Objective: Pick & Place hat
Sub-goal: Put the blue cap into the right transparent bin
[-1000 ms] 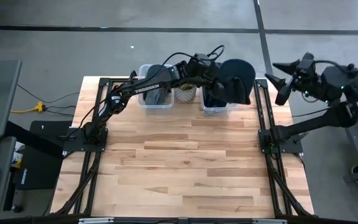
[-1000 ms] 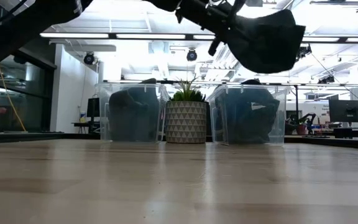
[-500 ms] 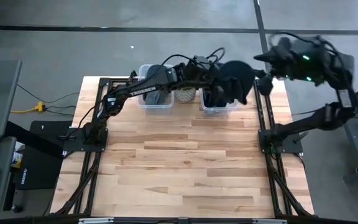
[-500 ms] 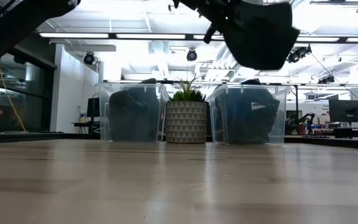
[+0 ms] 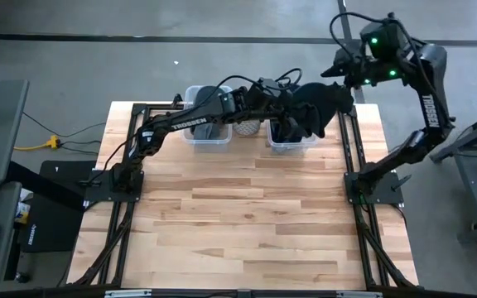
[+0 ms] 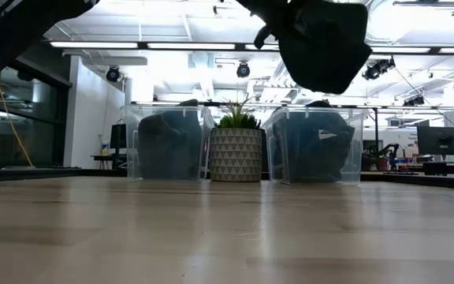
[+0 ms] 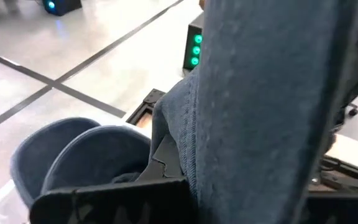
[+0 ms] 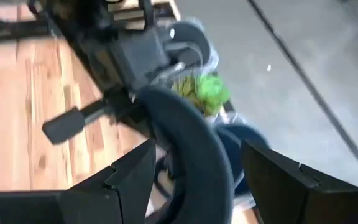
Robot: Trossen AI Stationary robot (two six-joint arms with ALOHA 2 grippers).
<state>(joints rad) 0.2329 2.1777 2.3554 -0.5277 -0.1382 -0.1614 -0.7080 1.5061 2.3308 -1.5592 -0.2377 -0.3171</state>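
A dark grey-blue hat (image 5: 315, 106) hangs high over the far right clear bin (image 5: 292, 136); it also shows in the low view (image 6: 321, 43). My left gripper (image 5: 286, 103) reaches over the far edge from the left and is shut on the hat. My right gripper (image 5: 339, 73) is open just to the right of the hat. In the right wrist view (image 8: 196, 152) the hat's curved brim (image 8: 188, 134) lies ahead between its fingers; I cannot tell whether they touch. More dark hats lie in both bins. My left gripper is shut on the hat's cloth (image 7: 185, 155), which fills its wrist view beside one dark finger (image 7: 104, 199). Which part of the hat it has is hidden by the cloth itself. The hat hangs below and beside the gripper, lifted clear above the right bin.
A second clear bin (image 5: 205, 120) with hats stands at the far left of centre. A patterned pot with a green plant (image 5: 247, 124) stands between the bins. The wooden table (image 5: 238, 215) stretches toward the near edge. Black frame rails run along both sides.
My right arm has swung in from beyond the table's right edge toward the far middle, and its gripper now stands beside the hat. My left gripper has kept its hold and raised the hat a little.
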